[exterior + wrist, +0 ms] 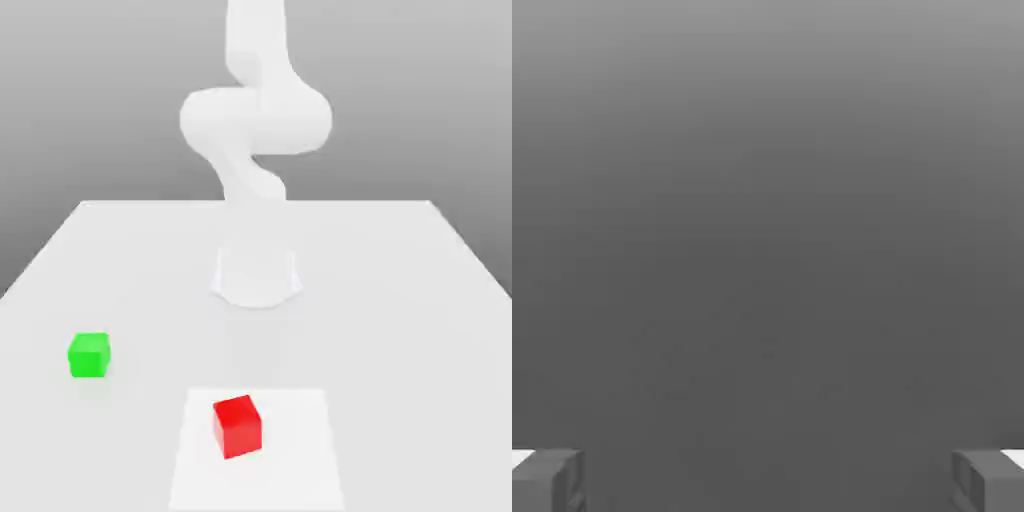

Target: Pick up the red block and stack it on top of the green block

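tool (768, 482): wide open, empty | red block (238, 427): on white patch (300, 455), near side of bench (390, 330), turned askew | green block (89, 356): farther, to exterior view's left | risk: unaligned jaws could catch red corners, twisting it; off-centre release could topple it

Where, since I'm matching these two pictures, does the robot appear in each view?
Exterior view: the robot stands at upper centre, behind both blocks, running out past the top edge.
Hand view: its open gripper, the two fingers wide apart.
Shared landmark: probably the grey background, though plain grey makes that match weak.
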Motion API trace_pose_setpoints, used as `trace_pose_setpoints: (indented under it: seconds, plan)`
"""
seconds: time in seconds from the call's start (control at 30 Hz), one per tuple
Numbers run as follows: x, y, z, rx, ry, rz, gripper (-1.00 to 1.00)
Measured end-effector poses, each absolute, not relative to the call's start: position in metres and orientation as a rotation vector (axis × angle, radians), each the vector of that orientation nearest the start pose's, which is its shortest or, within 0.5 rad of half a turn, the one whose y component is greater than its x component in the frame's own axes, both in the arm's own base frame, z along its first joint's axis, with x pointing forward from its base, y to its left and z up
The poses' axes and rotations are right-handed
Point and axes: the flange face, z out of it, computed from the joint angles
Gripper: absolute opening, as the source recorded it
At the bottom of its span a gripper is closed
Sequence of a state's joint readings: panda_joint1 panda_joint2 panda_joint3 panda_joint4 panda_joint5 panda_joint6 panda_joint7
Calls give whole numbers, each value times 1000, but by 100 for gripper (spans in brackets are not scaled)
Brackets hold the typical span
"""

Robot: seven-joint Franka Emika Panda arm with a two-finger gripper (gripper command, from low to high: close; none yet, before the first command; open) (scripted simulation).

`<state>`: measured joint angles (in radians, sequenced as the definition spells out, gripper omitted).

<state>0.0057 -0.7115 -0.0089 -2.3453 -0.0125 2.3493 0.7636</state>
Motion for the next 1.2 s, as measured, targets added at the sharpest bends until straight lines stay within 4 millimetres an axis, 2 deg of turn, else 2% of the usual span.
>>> trace_pose_setpoints:
  seconds: [0.07,0.17,0.33,0.5,0.67,0.87,0.9,1.1,1.2]
  plan:
    - [407,-5,615,-2611,993,-871,0]
    - [433,-9,547,-2717,959,-752,0]
    - [453,-15,433,-2869,886,-534,0]
    - [442,-20,322,-2986,794,-291,0]
    - [408,-24,222,-3060,692,-42,0]
    - [401,-24,154,-3069,673,-1,0]
    - [400,-24,147,-3069,673,0,-100]
    - [400,-24,143,-3070,673,2,-100]
    - [401,-24,163,-3069,673,1,-100]
